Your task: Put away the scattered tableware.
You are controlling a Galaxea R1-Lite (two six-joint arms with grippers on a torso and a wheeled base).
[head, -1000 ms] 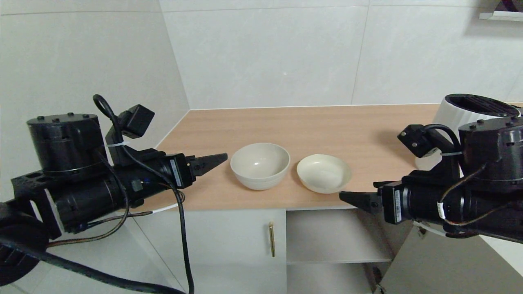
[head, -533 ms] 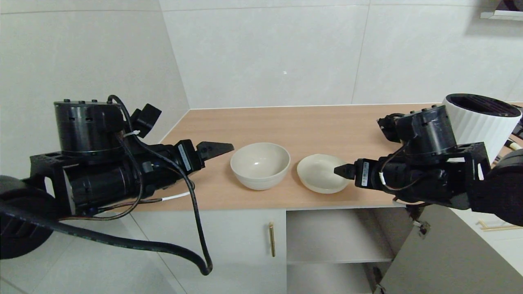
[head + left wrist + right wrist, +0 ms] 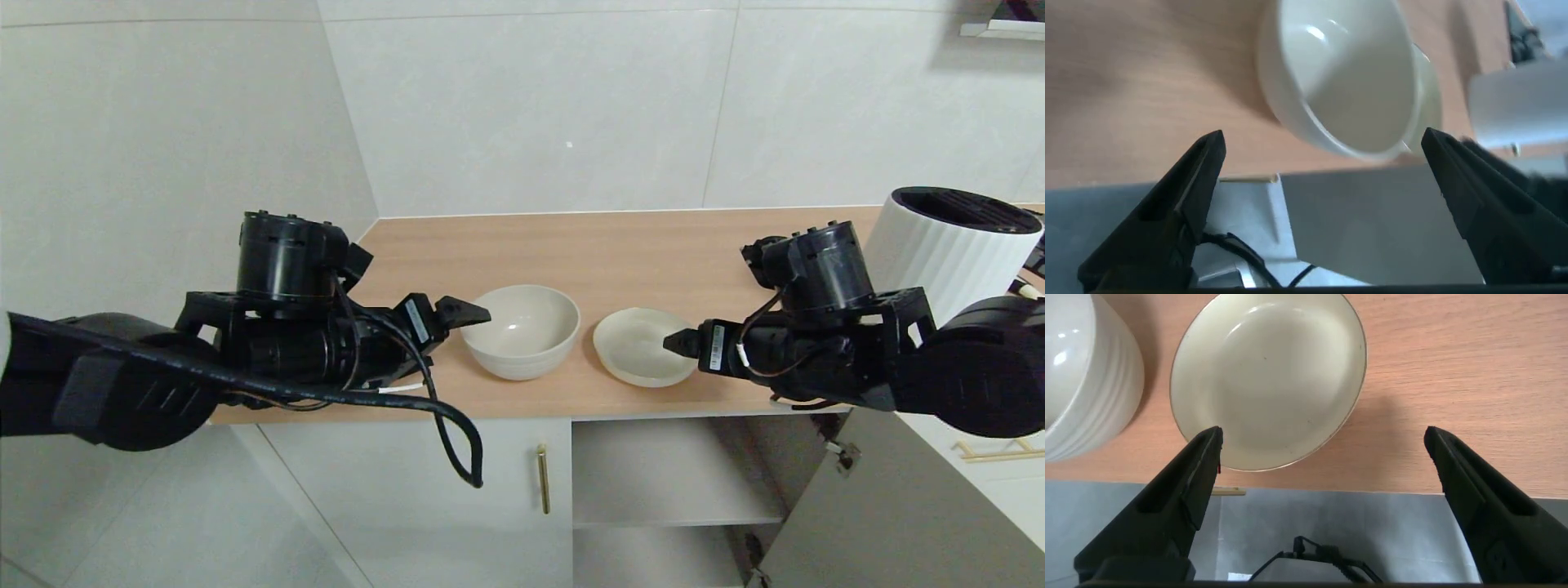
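Observed deep bowl and shallow bowl side by side on counter, near its front edge. Noted left gripper spread wide, empty, beside deep bowl; right gripper likewise beside shallow bowl.

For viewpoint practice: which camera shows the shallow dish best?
The right wrist view: the shallow dish lies whole, from above. The head view gives it slantwise; the left wrist view, a sliver behind the bowl.

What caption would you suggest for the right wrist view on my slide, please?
Right gripper, jaws open, facing the shallow bowl near the counter edge, deeper bowl beside it.
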